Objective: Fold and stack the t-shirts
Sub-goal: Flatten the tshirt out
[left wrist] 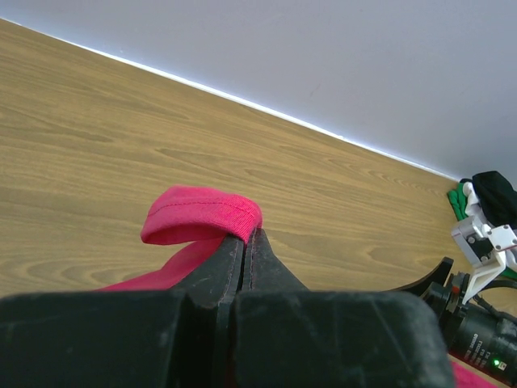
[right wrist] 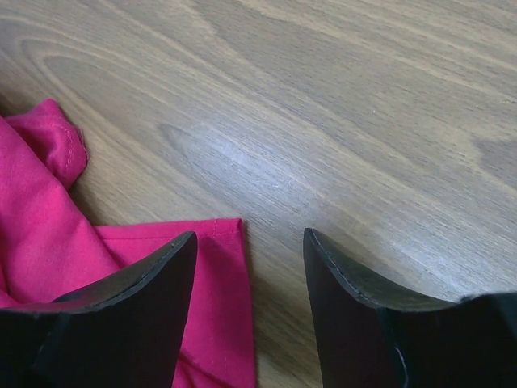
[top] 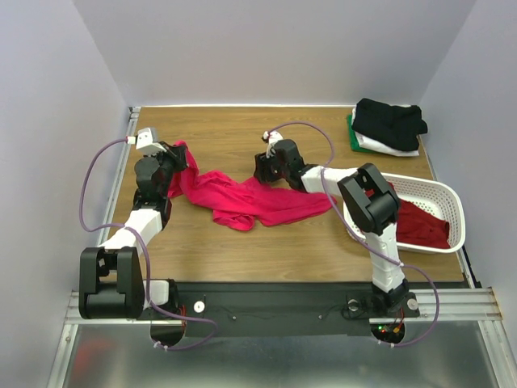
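A bright pink-red t-shirt (top: 242, 198) lies crumpled across the middle of the table. My left gripper (top: 179, 155) is shut on its left end; in the left wrist view a hemmed fold (left wrist: 202, 216) sticks out past the closed gripper tips (left wrist: 249, 234). My right gripper (top: 262, 168) is open and empty just above the shirt's upper right corner (right wrist: 218, 267), one finger (right wrist: 137, 299) over the cloth, the other (right wrist: 355, 307) over bare wood. A darker red shirt (top: 420, 224) lies in the basket. Folded black (top: 390, 120), white (top: 392, 147) and green (top: 353, 133) shirts are stacked at the back right.
A white perforated basket (top: 440, 194) stands at the right edge of the table (top: 242, 129), beside my right arm. Grey walls close in the table on the left, back and right. The right arm's wrist camera (left wrist: 485, 242) shows in the left wrist view.
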